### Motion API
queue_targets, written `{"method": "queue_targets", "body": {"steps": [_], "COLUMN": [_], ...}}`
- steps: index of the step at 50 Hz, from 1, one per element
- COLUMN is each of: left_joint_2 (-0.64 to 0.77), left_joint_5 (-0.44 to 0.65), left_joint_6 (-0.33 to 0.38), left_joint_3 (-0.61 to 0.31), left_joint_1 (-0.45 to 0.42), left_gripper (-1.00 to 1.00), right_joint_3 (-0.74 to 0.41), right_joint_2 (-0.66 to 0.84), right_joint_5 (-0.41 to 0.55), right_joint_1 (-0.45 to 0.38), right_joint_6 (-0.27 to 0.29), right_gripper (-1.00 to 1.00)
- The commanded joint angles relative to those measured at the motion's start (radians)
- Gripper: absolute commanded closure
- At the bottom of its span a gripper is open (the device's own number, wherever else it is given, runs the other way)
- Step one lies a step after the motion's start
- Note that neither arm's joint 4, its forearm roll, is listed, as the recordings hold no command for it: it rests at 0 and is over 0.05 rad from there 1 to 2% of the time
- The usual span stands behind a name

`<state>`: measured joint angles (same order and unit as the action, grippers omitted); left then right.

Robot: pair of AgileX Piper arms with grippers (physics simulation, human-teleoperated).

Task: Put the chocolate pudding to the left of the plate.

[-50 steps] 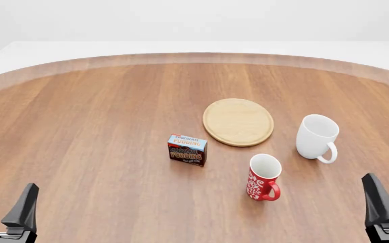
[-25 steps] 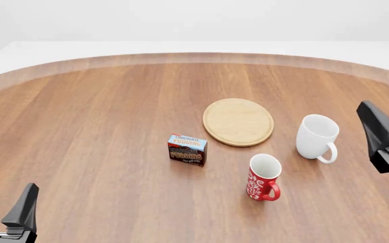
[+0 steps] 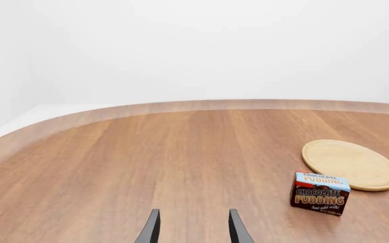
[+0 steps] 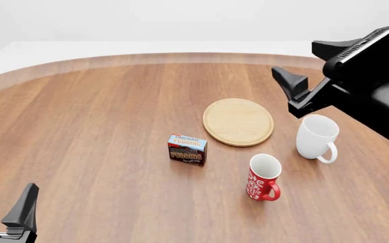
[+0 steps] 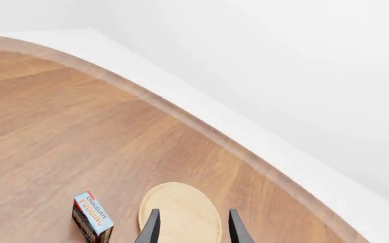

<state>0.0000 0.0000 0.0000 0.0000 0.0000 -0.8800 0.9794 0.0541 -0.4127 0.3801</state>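
The chocolate pudding (image 4: 187,150) is a small brown carton with a light blue top. It stands upright on the table, just to the near left of the plate (image 4: 238,122), a flat tan wooden disc. My right gripper (image 4: 295,59) hangs high over the table beyond the plate's right side, open and empty, fingers pointing left. My left gripper (image 4: 4,202) rests open and empty at the near left corner, far from the carton. The left wrist view shows the pudding (image 3: 319,194) in front of the plate (image 3: 350,164). The right wrist view looks down on the pudding (image 5: 91,216) and plate (image 5: 180,215).
A white mug (image 4: 316,136) stands right of the plate, under my right arm. A red patterned mug (image 4: 264,177) stands nearer, to the right of the carton. The round wooden table's far edge (image 4: 194,56) curves across the back.
My right arm has swung up from the near right corner, moving farther and leftward, and now hangs above the white mug. The left arm and all objects stayed put.
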Motion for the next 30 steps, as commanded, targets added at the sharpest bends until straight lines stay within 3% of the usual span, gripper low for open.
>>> {"method": "queue_targets", "body": {"steps": [1, 9, 16, 30], "left_joint_2": [0.000, 0.000, 0.000, 0.000], "left_joint_5": [0.000, 0.000, 0.000, 0.000], "left_joint_6": [0.000, 0.000, 0.000, 0.000], "left_joint_3": [0.000, 0.000, 0.000, 0.000], "left_joint_1": [0.000, 0.000, 0.000, 0.000], "left_gripper": [-1.00, -1.00, -1.00, -1.00], "right_joint_3": [-0.111, -0.177, -0.191, -0.155], "right_joint_2": [0.208, 0.344, 0.362, 0.444], "right_joint_5": [0.018, 0.044, 0.084, 0.056], "right_joint_1": [-0.107, -0.130, -0.195, -0.213], "right_joint_6": [0.081, 0.128, 0.106, 0.116], "right_gripper": [-1.00, -1.00, -1.00, -1.00]}}
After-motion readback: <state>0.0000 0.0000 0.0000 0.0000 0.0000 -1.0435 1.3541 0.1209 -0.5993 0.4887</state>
